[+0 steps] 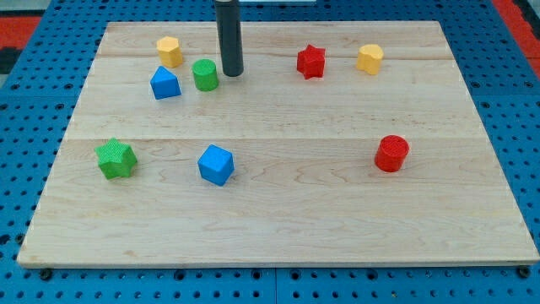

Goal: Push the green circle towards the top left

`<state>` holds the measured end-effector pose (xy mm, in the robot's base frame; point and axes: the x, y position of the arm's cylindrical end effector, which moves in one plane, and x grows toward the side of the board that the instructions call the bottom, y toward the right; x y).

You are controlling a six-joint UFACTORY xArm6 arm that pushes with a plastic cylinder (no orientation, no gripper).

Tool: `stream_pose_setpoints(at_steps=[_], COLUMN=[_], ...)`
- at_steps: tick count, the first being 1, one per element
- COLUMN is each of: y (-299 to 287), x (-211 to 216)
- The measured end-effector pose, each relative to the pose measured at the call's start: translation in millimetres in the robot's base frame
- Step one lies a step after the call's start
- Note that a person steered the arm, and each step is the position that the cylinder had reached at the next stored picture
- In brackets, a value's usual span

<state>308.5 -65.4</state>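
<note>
The rod's tip [231, 73], which has no fingers to open or close, stands just right of the green circle [205, 74], near the board's [278, 228] top left; the final push toward that corner seemingly remains.

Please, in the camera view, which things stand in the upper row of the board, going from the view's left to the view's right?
Blue block → yellow block → green circle → my tip → red star → second yellow block.

Green circle [205, 74]: short ribbed cylinder, upright on flat end, resting at board's 11 o'clock area.
</note>
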Motion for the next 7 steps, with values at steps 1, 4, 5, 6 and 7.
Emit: stream_pose_setpoints(at_steps=[1, 4, 5, 6, 7], y=[-0.1, -45.6, -55.5, -77.9, -46.8], x=[16.2, -13.0, -40.2, -32.8, -16.5])
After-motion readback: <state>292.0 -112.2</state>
